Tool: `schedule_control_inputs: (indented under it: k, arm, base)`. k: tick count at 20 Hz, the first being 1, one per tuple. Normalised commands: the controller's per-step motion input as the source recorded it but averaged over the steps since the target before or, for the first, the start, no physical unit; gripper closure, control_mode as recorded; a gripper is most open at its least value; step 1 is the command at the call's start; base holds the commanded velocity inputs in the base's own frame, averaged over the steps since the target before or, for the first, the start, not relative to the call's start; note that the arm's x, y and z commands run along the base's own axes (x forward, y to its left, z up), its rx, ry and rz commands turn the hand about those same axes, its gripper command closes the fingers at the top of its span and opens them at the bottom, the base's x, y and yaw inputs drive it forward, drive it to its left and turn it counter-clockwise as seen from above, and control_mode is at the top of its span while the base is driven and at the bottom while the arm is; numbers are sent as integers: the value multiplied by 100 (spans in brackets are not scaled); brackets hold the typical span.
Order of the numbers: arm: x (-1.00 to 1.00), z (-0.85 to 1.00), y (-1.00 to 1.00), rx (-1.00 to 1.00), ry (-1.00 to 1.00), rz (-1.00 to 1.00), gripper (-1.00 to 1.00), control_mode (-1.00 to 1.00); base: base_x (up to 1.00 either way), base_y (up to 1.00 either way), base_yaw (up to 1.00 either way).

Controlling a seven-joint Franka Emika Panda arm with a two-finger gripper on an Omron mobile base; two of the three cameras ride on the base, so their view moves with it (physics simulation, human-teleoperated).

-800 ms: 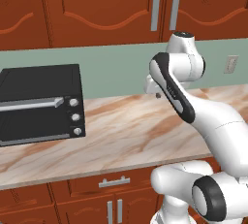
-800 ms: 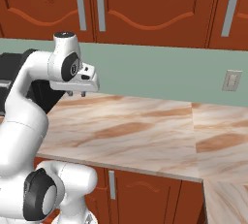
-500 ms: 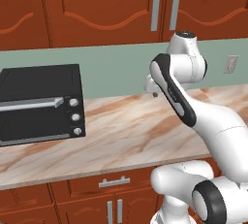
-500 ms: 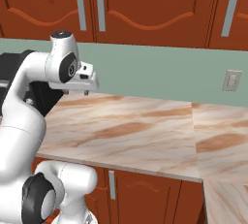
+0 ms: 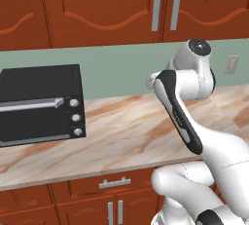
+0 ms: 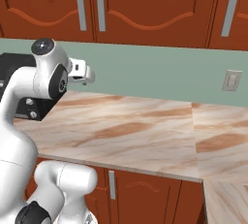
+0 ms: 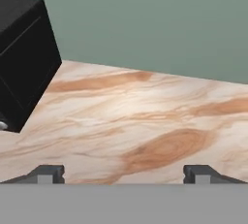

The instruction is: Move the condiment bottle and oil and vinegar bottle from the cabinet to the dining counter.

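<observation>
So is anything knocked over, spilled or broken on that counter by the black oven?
Nothing stands out. The black toaster oven sits squarely on the marble counter with its door shut, the cabinet doors above are closed, and no spill or damage shows. The gripper is open and holds nothing.

1. The fingers (image 7: pixel 48 173) stand wide apart, one tip at each lower corner, with nothing between them.
2. Beyond them lies the marble counter (image 7: pixel 145 121) (beige with brown veins).
3. A black toaster oven (image 7: pixel 22 58) sits ahead of the left finger, on the counter.
4. A grey-green wall (image 7: pixel 155 19) rises behind the counter.
</observation>
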Motion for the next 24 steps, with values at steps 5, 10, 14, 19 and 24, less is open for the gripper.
schedule_control_inputs:
  k: [5,10,14,19,24]
  arm:
    - [6,62,2,0,-18,0,-100,-100]
    - [6,68,2,0,-7,-3,-100,-100]
    - [6,66,3,0,-2,-3,-100,-100]
    - [6,50,0,0,0,-6,-100,-100]
    - [4,30,0,0,-12,0,-100,-100]
  base:
    - [0,0,0]
    - [0,0,0]
    - [0,0,0]
    - [0,0,0]
    - [0,0,0]
